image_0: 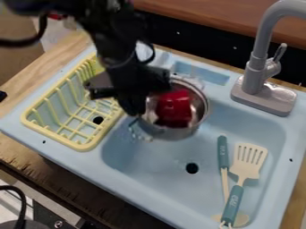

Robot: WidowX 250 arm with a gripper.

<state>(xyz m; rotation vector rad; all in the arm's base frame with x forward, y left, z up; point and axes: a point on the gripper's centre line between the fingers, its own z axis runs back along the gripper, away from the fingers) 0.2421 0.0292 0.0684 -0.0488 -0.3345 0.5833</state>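
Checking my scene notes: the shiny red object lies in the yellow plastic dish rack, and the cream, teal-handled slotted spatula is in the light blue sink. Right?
Not quite: the camera view shows the red object inside the round metal pot, not the rack. The spatula is in the sink.

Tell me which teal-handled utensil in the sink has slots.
The spatula, its slotted head toward the faucet; the other utensil has its handle at that end.
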